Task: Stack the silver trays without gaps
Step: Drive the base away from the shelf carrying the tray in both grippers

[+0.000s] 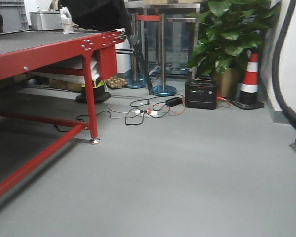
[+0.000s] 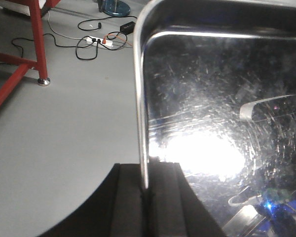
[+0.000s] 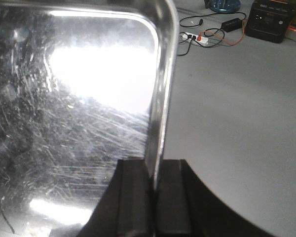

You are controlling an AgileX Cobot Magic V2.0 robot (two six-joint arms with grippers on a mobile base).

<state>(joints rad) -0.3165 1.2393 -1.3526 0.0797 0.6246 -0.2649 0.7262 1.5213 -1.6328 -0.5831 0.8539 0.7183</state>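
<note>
While I had the front cam up: it only gave me the room, meaning a red table [image 1: 49,52] with a dark top, the grey floor [image 1: 187,173], a potted plant [image 1: 232,34], an orange-and-white cone [image 1: 250,81] and a black power station [image 1: 201,94] next to a tangle of cables.
Silver tray [image 2: 222,123]: only showed up on the two wrist cams. On the left one it filled the right side of the shot, scratched shiny bottom facing the lens with a big glare spot, and the floor showed past its edge.
Left gripper [image 2: 146,173]: the black fingers [image 2: 128,197] were pinched tight on the tray rim [image 2: 139,98], which ran straight up from between them to a rounded corner.
Right gripper [image 3: 154,168]: same deal mirrored. It was clamped on a tray's rim, with the pan filling the left of the shot and the floor on the right.
One tray or two: honestly couldn't tell from these shots.
Left cam extras: a red table leg with its metal foot, plus a white power strip [image 2: 99,42] in loops of cable.
Right cam extras: the power station up in the top right corner, with the strip and cables near it.
Bottom right of the left cam: something blue and a bit of metal edge, too blurry for me to call.
</note>
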